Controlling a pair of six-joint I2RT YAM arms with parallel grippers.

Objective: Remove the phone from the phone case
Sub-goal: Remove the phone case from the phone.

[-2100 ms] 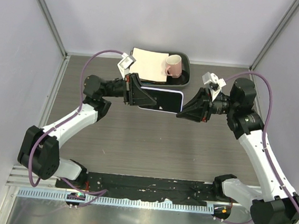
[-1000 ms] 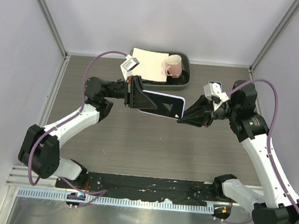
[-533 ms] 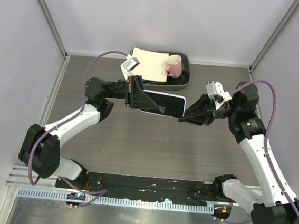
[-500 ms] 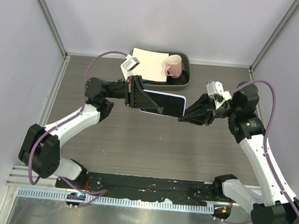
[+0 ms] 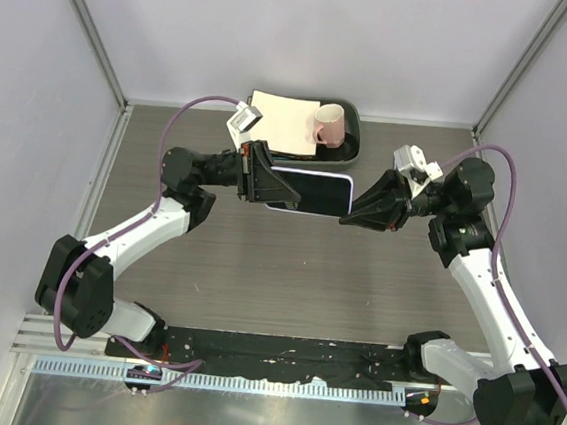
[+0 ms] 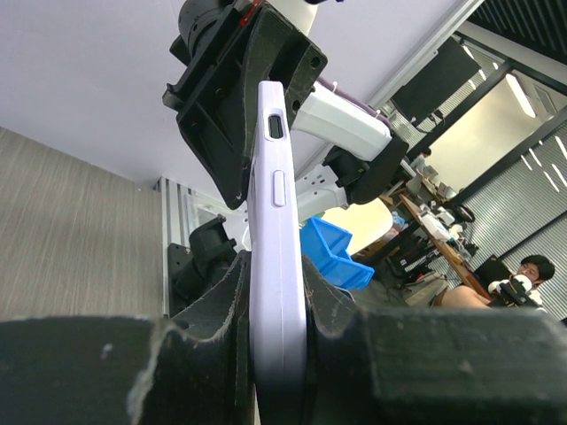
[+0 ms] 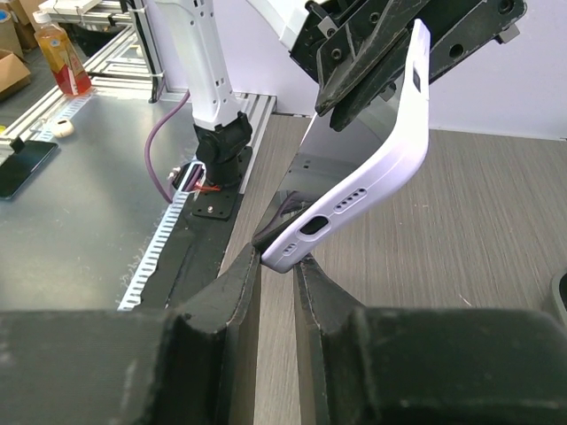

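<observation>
A phone in a lilac case (image 5: 311, 190) hangs above the table between both grippers. My left gripper (image 5: 266, 185) is shut on the case's left end; in the left wrist view the case (image 6: 273, 221) stands edge-on between my fingers (image 6: 276, 354). My right gripper (image 5: 348, 217) is shut on the case's right corner. In the right wrist view the case (image 7: 381, 168) is bowed, and the phone's dark corner (image 7: 282, 217) shows out of the case at my gripper (image 7: 277, 257).
A dark tray (image 5: 344, 156) at the back holds a pink mug (image 5: 329, 127) and a beige sheet (image 5: 287, 122). A black mat strip (image 5: 280, 353) lies along the near edge. Grey walls close in both sides.
The right gripper has turned a little in place, keeping its hold on the corner. The phone's right end has stayed at about the same height. The left gripper has stayed shut and barely moved.
</observation>
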